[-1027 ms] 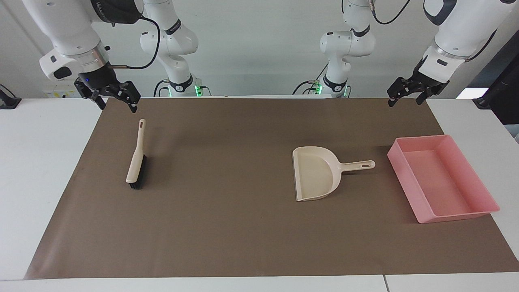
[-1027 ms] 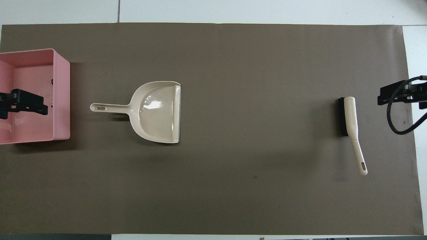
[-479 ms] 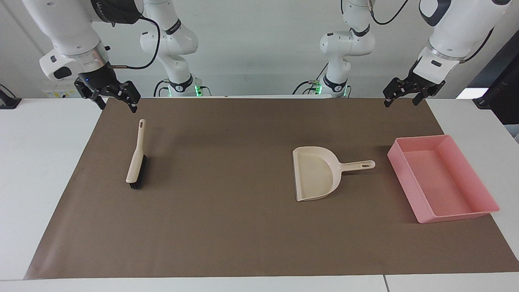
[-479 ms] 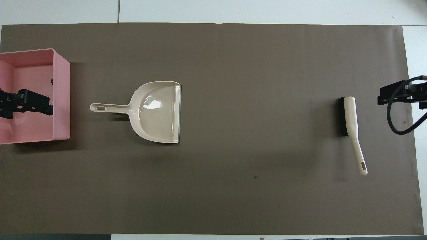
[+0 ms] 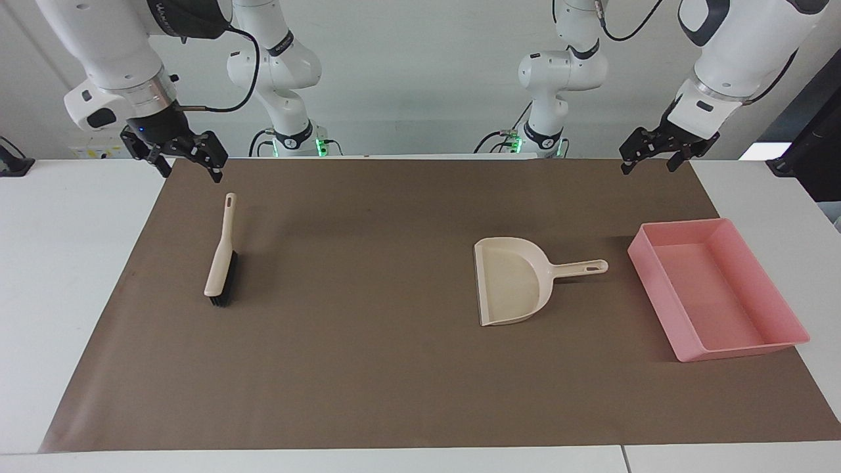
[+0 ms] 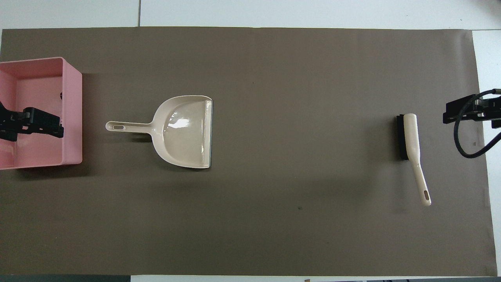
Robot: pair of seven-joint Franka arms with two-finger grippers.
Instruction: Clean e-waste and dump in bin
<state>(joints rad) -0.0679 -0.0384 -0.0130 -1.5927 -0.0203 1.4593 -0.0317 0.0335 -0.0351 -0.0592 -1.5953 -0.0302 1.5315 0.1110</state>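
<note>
White bench (image 5: 72, 276) w/ a big brown paper mat (image 5: 394, 368) spread over most of it; everything sits on the mat. Shallow pink rectangular plastic bin (image 5: 663, 289) w/ flared sides lies at the left arm's end; in the overhead view a tiny dark speck (image 6: 61, 94) shows on its inner wall, can't tell what it is. Beige plastic dustpan (image 5: 509, 282) is just beside the bin, toward the mat's middle, handle pointing at the bin, mouth facing the right arm's end. Cream-handled hand brush w/ black bristles (image 5: 220, 259) lies well apart, at the right arm's end, handle tip pointing toward the robots. No e-waste bits can be made out on the mat. Left claw (image 5: 647, 161) is up in the air over the bin's end of the mat, fingers apart, holding nothing. Right claw (image 5: 190, 167) hangs over the mat's end by the brush, fingers apart too, empty.
</note>
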